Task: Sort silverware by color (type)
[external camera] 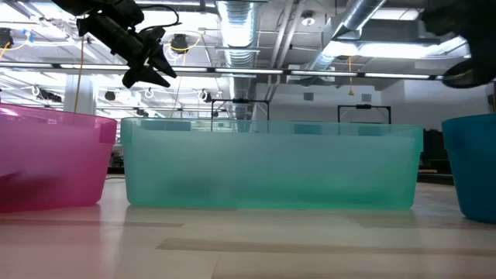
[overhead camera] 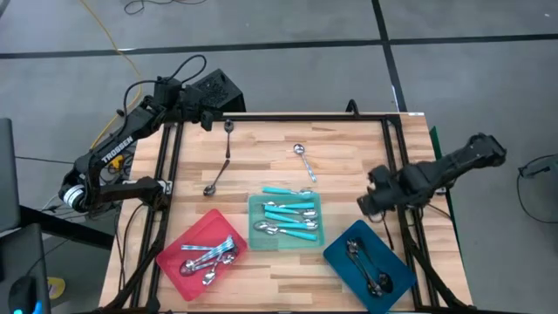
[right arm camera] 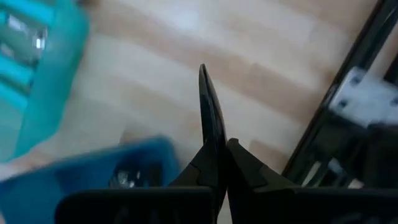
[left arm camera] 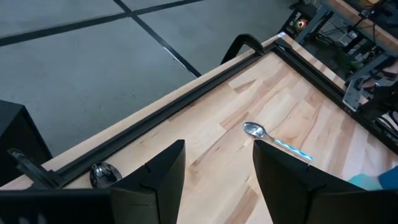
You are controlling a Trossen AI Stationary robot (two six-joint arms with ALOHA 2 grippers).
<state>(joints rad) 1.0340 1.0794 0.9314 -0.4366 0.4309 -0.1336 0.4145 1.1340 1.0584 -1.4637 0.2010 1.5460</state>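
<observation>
My left gripper (overhead camera: pixel 207 118) hangs open over the table's far left corner, nothing between its fingers (left arm camera: pixel 217 168). Just beside it lies a dark spoon (overhead camera: pixel 228 131), its bowl (left arm camera: pixel 104 174) near the far rail. A second dark spoon (overhead camera: pixel 218 176) lies nearer the middle. A spoon with a turquoise handle (overhead camera: pixel 302 162) rests flat on the wood (left arm camera: pixel 273 140). My right gripper (overhead camera: pixel 370 202) is shut and holds something thin and dark, pointing down beside the blue tray (overhead camera: pixel 368 257), its fingers (right arm camera: pixel 208 112) over bare wood.
Three trays stand along the near edge: a red tray (overhead camera: pixel 202 253) with silver spoons, a teal tray (overhead camera: pixel 285 222) with turquoise-handled spoons, and the blue tray with dark spoons. Black rails (overhead camera: pixel 305 118) frame the table. Bare wood lies between the trays and the far rail.
</observation>
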